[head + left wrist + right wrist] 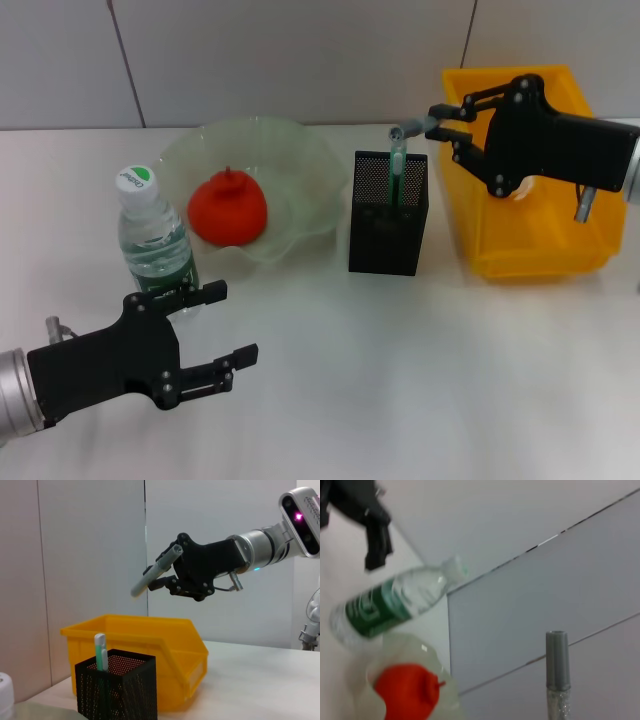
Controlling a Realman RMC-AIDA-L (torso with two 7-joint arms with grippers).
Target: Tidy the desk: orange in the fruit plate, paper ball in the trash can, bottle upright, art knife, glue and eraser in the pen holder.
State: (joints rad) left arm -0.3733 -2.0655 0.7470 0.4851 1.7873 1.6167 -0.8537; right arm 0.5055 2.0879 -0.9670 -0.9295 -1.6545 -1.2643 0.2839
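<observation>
The orange (228, 208) lies in the pale green fruit plate (310, 170). Left of the plate the bottle (155, 235) stands upright, white cap on top. My left gripper (237, 322) hangs open just in front of the bottle, holding nothing. The black mesh pen holder (390, 225) has a green-and-white art knife (397, 170) sticking out of it. Just above the holder, my right gripper (432, 124) is shut on the glue (410, 129), a slim grey capped tube (142, 582). The yellow trash can (560, 250) stands on the right. The paper ball is partly visible in it; the eraser is hidden.
The trash can sits close beside the pen holder, under my right arm. A pale wall runs along the back of the white table (400, 380). The right wrist view shows the bottle (395, 607), the orange (405, 690) and the glue's cap (556, 655).
</observation>
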